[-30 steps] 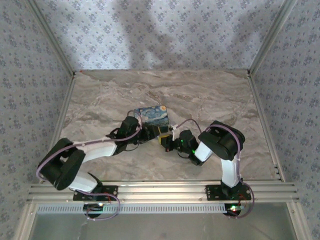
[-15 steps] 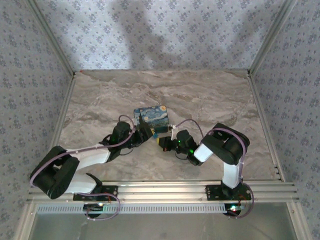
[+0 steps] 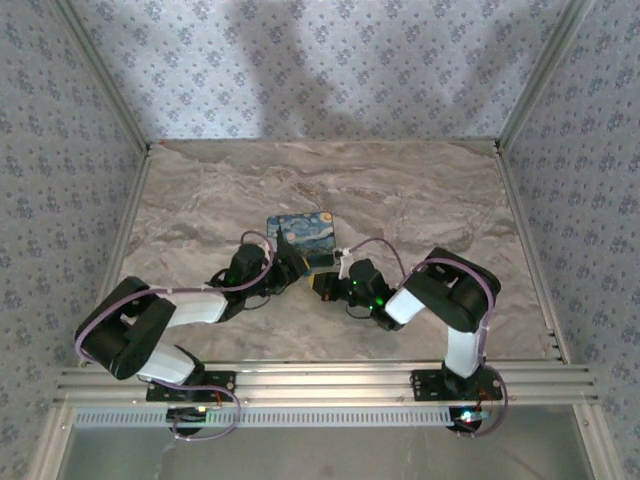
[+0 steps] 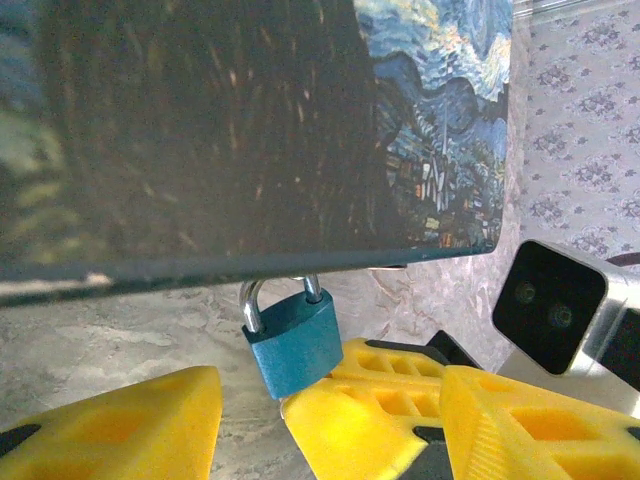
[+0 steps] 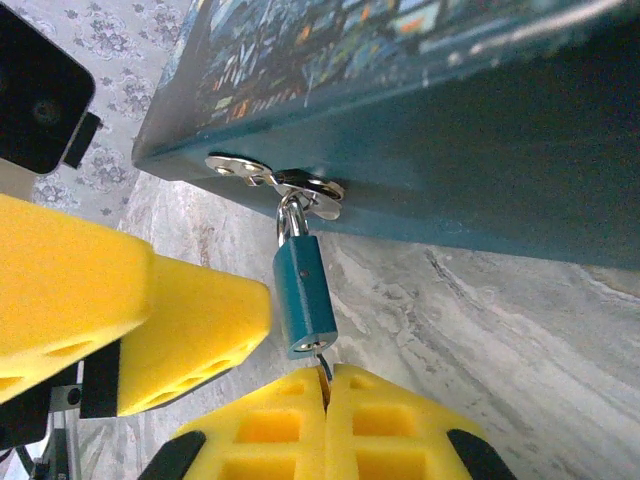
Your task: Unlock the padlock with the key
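Note:
A small blue padlock (image 4: 293, 342) hangs by its silver shackle from the hasp (image 5: 275, 180) on the front of the swirl-painted box (image 3: 300, 232). My right gripper (image 5: 327, 378) is shut on the key (image 5: 324, 366), whose blade is in the keyhole at the bottom of the padlock (image 5: 304, 298). My left gripper (image 4: 325, 435) is open, one yellow finger (image 4: 110, 425) on each side of the padlock, neither touching it. In the left wrist view the right gripper's shut fingers (image 4: 370, 400) sit just under the padlock.
The box stands mid-table on the marble top (image 3: 420, 200), walled by patterned panels. Both grippers, left (image 3: 290, 268) and right (image 3: 322, 283), crowd its near edge. The right wrist camera (image 4: 550, 305) is close to my left finger.
The left arm has swung and dropped lower, its gripper still at the box's near edge. The right gripper has slid slightly left, still shut on the key.

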### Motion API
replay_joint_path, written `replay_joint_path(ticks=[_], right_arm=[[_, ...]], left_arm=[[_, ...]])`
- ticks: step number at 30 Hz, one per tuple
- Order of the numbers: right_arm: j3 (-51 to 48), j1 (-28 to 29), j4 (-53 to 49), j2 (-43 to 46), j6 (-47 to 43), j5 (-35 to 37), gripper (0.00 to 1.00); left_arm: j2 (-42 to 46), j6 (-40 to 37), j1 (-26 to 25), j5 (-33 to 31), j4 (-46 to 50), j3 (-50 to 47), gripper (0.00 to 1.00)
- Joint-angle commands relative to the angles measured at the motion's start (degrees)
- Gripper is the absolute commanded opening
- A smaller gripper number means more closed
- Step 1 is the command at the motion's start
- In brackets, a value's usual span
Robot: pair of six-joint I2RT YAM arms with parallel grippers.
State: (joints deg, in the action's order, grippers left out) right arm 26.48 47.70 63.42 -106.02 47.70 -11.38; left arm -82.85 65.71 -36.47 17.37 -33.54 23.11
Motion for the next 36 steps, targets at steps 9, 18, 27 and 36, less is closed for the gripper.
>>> replay_joint_path(ticks=[9, 18, 27, 36], right_arm=[[1.7, 1.3, -0.6, 2.9, 3.1, 2.0, 0.0], [1.8, 1.4, 0.3, 2.9, 5.1, 2.1, 0.0], [1.4, 1.4, 1.9, 2.9, 8.5, 2.4, 0.0], [-1.2, 1.5, 3.3, 4.6, 9.5, 5.0, 0.14]], left_arm=[[-4.6, 2.2, 0.1, -0.8, -5.3, 1.0, 0.53], [-7.6, 3.3, -0.5, -1.0, -7.4, 1.5, 0.47], [-9.2, 4.0, -1.2, -1.8, -8.2, 2.0, 0.38], [-9.4, 4.7, -1.7, -2.4, -8.4, 2.2, 0.22]])
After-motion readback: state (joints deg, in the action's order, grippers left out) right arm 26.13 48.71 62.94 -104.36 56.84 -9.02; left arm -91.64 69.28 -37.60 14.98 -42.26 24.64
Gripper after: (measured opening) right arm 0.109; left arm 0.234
